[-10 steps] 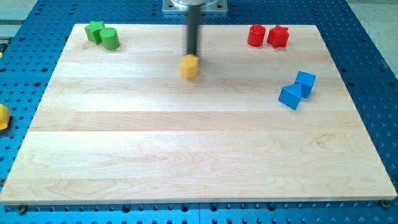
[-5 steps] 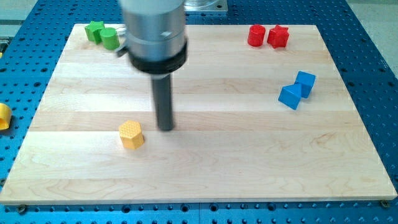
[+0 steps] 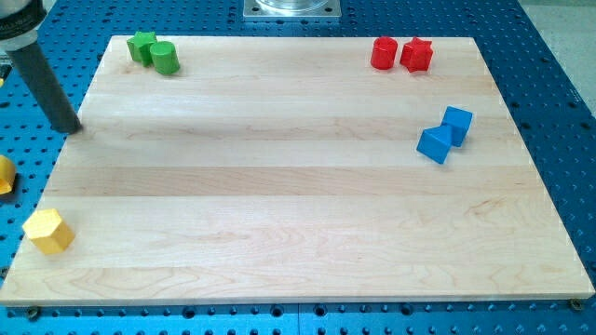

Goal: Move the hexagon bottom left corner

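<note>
The yellow hexagon block sits at the left edge of the wooden board, near its bottom left corner. My rod comes down from the view's top left; my tip rests just off the board's left edge, well above the hexagon and apart from it.
A green star and green cylinder stand at the top left. A red cylinder and red star stand at the top right. Two blue blocks touch at the right. A yellow piece lies off the board at left.
The hexagon has slid from the board's lower left middle to its left edge near the bottom corner. My rod has swung away to the view's top left.
</note>
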